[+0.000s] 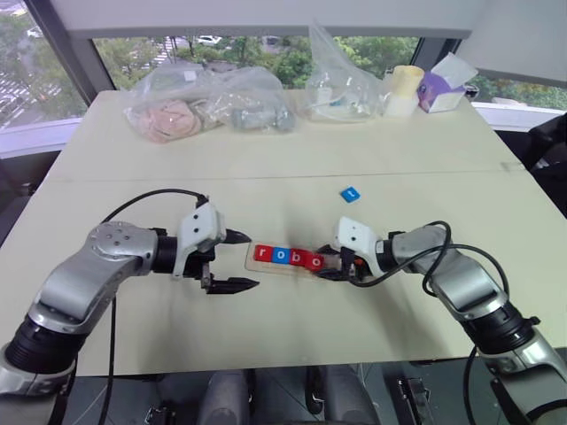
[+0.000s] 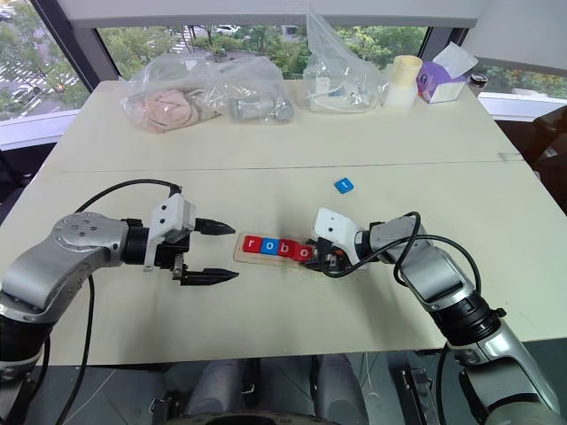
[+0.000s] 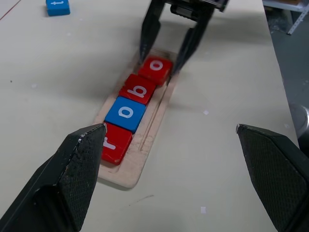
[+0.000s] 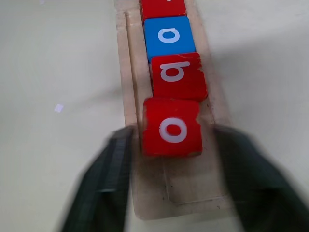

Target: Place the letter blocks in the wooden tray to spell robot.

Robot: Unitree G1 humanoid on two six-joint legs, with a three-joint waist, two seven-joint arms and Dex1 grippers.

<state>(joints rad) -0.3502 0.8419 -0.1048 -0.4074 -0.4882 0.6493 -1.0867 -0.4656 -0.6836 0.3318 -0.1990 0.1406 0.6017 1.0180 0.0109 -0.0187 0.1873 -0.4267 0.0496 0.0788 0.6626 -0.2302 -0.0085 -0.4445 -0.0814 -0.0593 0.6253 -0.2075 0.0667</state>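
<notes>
Tiles fill four places in the tray (image 3: 126, 175), which lies on the desk (image 1: 266, 150) between the two pincers: red r (image 3: 112, 143), blue o (image 3: 125, 113), red b (image 3: 138, 89) and red o (image 3: 155, 70), in that order from the robot's left. The slot at the tray's right end is bare wood. The red o sits a little askew in the channel, its edge touching the b.

The right pincer (image 4: 172, 181) is at the tray's right end, released, its two fingers standing either side of the red o with a gap to the tile on each side. The left pincer (image 1: 235, 261) hovers just off the tray's left end, spread wide and holding nothing.

The fifth tile, the blue t (image 1: 350, 193), lies alone on the desk farther from the robot, well apart from the tray and toward its right end. Plastic bags (image 1: 208, 106), a pale cup (image 1: 406, 88) and a purple box (image 1: 440, 91) sit along the desk's far edge.
</notes>
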